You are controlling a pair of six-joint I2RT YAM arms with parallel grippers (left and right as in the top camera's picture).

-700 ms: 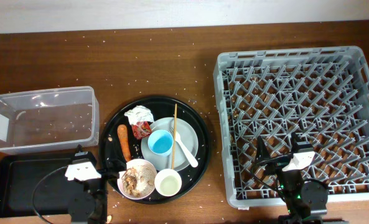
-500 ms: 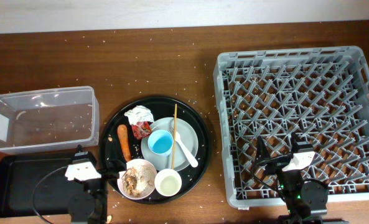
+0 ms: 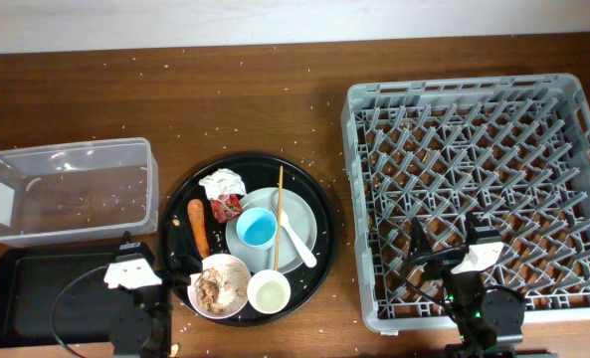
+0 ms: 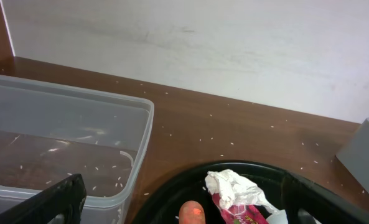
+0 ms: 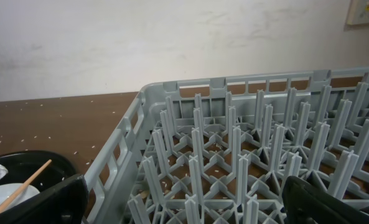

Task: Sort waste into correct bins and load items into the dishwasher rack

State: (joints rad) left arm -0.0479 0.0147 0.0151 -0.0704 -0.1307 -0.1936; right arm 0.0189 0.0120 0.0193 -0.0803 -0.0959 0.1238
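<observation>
A round black tray (image 3: 319, 214) holds a crumpled white napkin (image 3: 222, 183), a red wrapper (image 3: 225, 207), an orange carrot (image 3: 199, 227), a grey-white plate (image 3: 307, 227), a blue cup (image 3: 258, 228), a white spoon (image 3: 296, 236), a wooden chopstick (image 3: 279, 204), a white bowl (image 3: 220, 284) with brown scraps and a small white cup (image 3: 269, 292). The clear tub (image 3: 71, 189) and the shallow black tray (image 3: 36, 293) lie at the left. The grey rack (image 3: 479, 189) is at the right. My left gripper (image 3: 155, 264) is open and empty at the tray's front left. My right gripper (image 3: 444, 239) is open and empty over the rack's front.
The left wrist view shows the tub (image 4: 66, 149), the napkin (image 4: 234, 185), the wrapper (image 4: 240, 211) and the carrot tip (image 4: 191, 213). The right wrist view shows the rack's pegs (image 5: 234, 162) and the chopstick (image 5: 16, 186). White crumbs dot the brown table (image 3: 275, 99).
</observation>
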